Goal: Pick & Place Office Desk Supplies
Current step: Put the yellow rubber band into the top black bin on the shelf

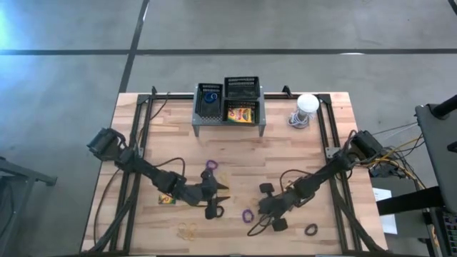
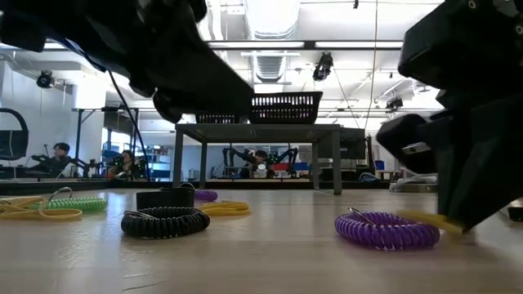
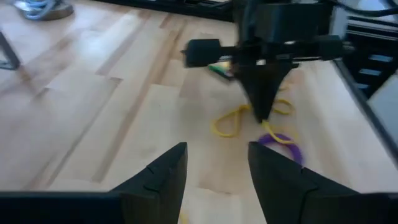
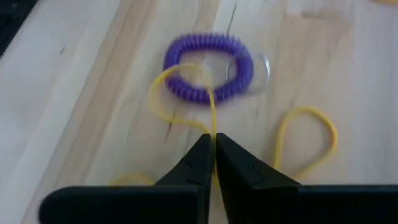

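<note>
Right wrist view: right tool [image 4: 214, 149] clenched on yellow rubber band [image 4: 211, 118] beside purple loop band [image 4: 208, 67]; no legible writing.

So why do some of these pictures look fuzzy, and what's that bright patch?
Low view: the dark arms up close are soft, the purple coil band fairly crisp, ceiling lights glaring. Left wrist view: blurred behind the fairly crisp gripper fingers. Right wrist view: the right gripper pinches a yellow rubber band sharply. High view: floor glare at upper left.
</note>
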Available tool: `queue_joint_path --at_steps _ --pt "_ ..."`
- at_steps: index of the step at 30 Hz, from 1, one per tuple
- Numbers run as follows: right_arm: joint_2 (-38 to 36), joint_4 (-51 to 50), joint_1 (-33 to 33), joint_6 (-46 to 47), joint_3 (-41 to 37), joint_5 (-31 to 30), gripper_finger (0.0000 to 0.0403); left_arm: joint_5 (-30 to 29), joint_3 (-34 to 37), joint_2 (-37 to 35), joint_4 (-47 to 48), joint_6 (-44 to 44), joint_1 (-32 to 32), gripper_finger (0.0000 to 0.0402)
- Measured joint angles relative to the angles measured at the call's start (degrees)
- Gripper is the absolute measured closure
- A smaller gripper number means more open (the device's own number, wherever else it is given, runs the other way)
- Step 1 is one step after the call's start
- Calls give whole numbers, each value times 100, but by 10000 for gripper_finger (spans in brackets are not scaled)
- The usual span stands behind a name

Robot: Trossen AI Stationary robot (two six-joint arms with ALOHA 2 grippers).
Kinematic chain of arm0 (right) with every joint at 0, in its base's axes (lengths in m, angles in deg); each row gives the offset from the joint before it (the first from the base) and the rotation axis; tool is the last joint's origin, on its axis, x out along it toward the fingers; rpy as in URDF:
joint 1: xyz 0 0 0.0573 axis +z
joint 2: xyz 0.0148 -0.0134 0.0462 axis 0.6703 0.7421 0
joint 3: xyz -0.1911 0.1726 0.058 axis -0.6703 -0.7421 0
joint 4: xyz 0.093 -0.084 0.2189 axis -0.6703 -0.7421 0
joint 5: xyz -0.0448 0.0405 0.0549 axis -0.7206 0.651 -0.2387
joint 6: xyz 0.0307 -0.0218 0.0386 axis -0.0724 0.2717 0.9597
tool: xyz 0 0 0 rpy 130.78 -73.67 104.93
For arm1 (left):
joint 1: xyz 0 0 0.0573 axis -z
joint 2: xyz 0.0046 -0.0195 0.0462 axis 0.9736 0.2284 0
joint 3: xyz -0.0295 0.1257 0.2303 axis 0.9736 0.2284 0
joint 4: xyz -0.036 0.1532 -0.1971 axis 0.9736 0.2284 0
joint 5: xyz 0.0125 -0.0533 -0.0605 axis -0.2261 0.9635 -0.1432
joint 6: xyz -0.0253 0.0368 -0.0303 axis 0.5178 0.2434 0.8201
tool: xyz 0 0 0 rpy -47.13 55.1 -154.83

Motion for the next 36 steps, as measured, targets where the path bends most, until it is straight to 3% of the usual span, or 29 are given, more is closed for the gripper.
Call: queue_joint_path --at_steps 5,10,20,28,36 --pt "-824 -879 -136 39 71 38 394 -15 24 -31 81 -312 -324 225" --pt "-1986 -1460 -743 -89 66 -22 394 -21 66 -75 102 -797 -802 225" --pt "-3557 -1133 -2532 -1611 271 21 394 98 68 -80 142 -1590 -1152 225" --pt "-3680 -428 -3687 -3299 1040 60 394 256 68 -80 152 -1657 -1187 225" --pt "-2957 -290 -4774 -4219 2451 72 394 458 68 -162 165 -1655 -1209 225"
